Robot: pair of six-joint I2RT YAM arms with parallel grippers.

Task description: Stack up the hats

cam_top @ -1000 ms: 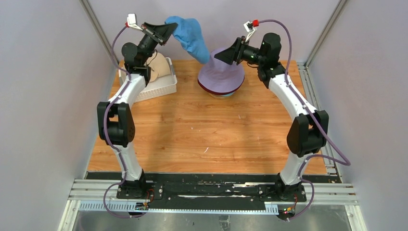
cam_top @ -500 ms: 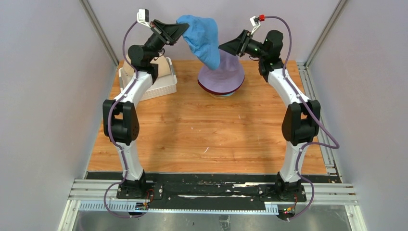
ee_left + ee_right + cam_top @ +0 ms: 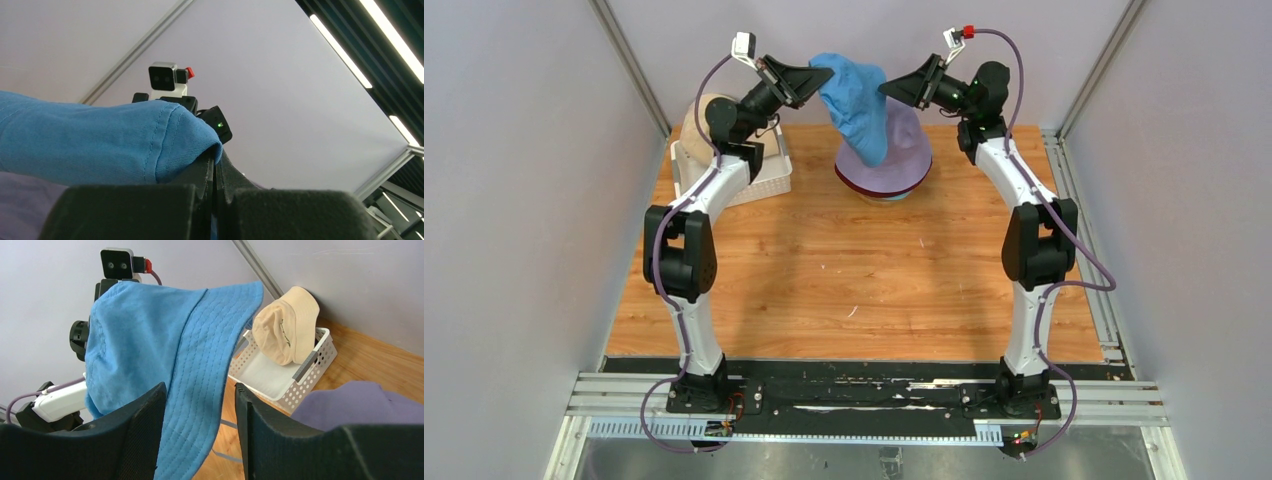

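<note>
Hat of soft blue cloth (image 3: 854,100), floppy-brimmed, which I hold pinched in the closed left gripper (image 3: 816,76); its brim hangs loose inside my half-open right gripper (image 3: 200,390).

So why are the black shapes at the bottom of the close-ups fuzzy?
Left wrist view: the left gripper's black fingers sit too near the lens, so they blur; ceiling light strips glare. Right wrist view: the right gripper's fingers soft, the blue cloth bucket hat's stitching crisp. Top view: even light, faint shadows on the wooden table.
</note>
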